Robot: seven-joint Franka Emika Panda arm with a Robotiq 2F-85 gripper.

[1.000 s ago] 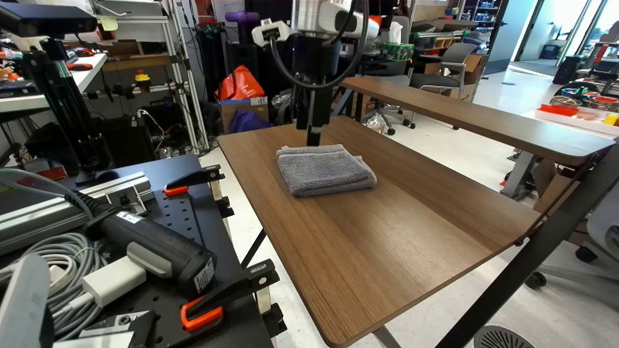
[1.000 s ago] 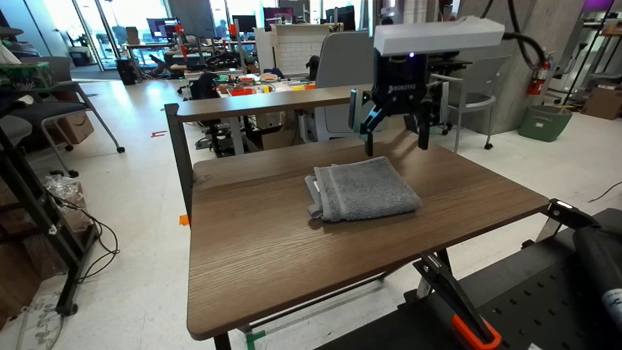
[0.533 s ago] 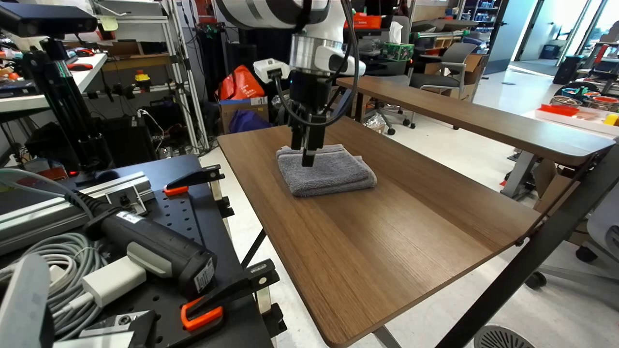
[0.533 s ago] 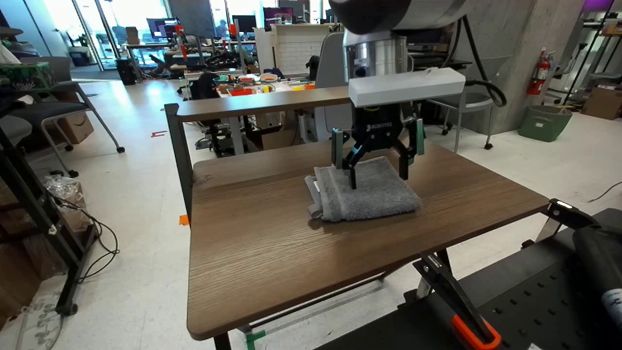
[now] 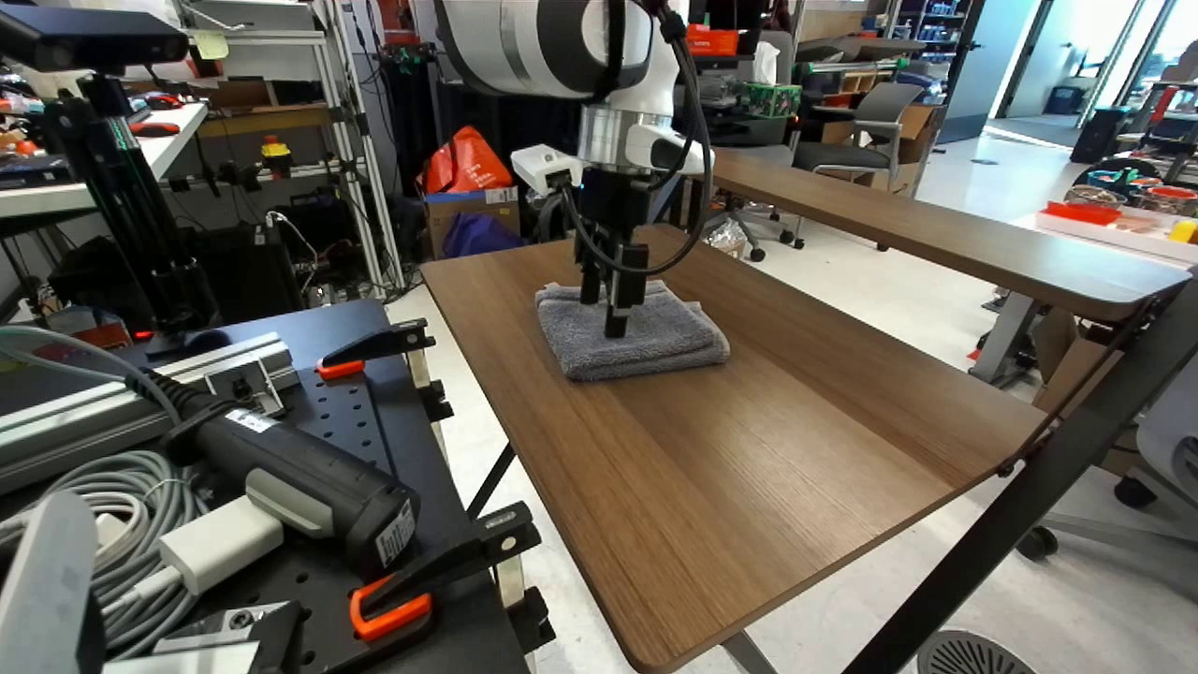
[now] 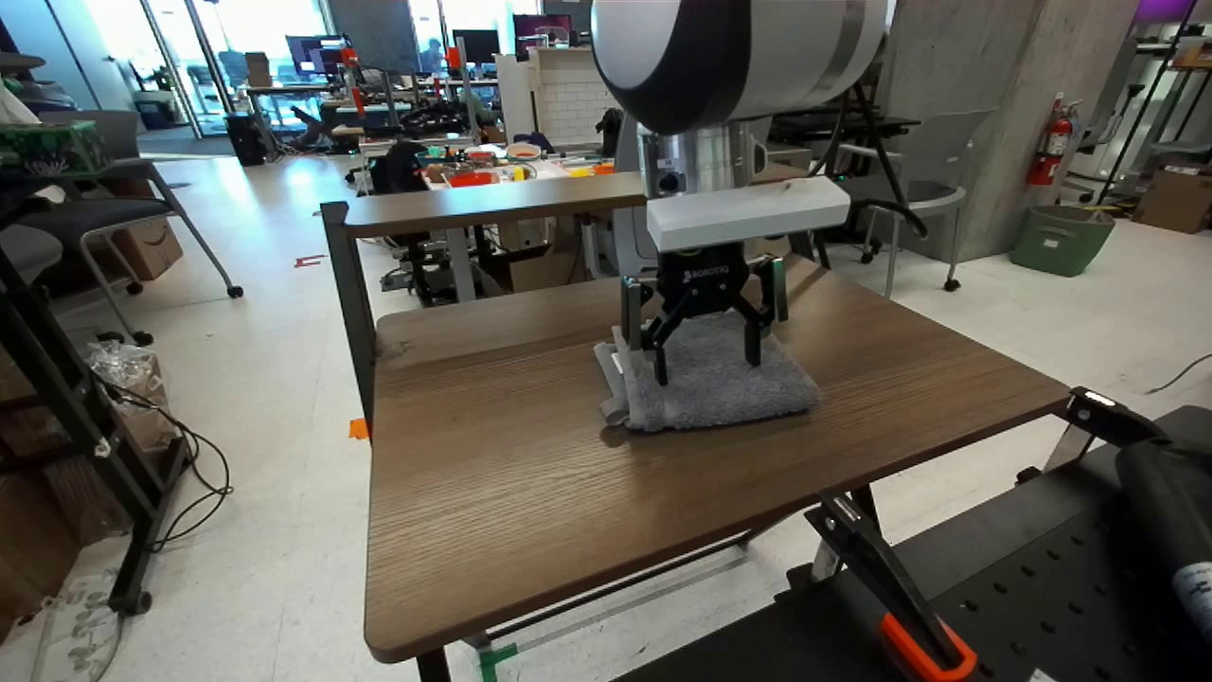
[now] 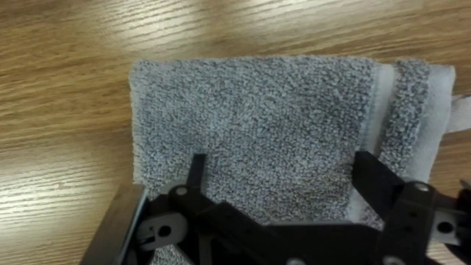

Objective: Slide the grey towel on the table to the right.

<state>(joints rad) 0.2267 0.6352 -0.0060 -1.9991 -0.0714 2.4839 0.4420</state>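
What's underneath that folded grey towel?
The grey towel lies on the table, whose brown wood-grain top shows around it. The part it covers is hidden, so I can't tell whether anything else is there.

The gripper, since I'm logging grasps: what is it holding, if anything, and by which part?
Nothing is held. The gripper stands open over the grey towel, which lies unpinched between its fingers; whether they touch it cannot be told.

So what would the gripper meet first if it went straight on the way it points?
Most likely the grey towel: the open gripper points down at it, though whether they are touching is unclear.
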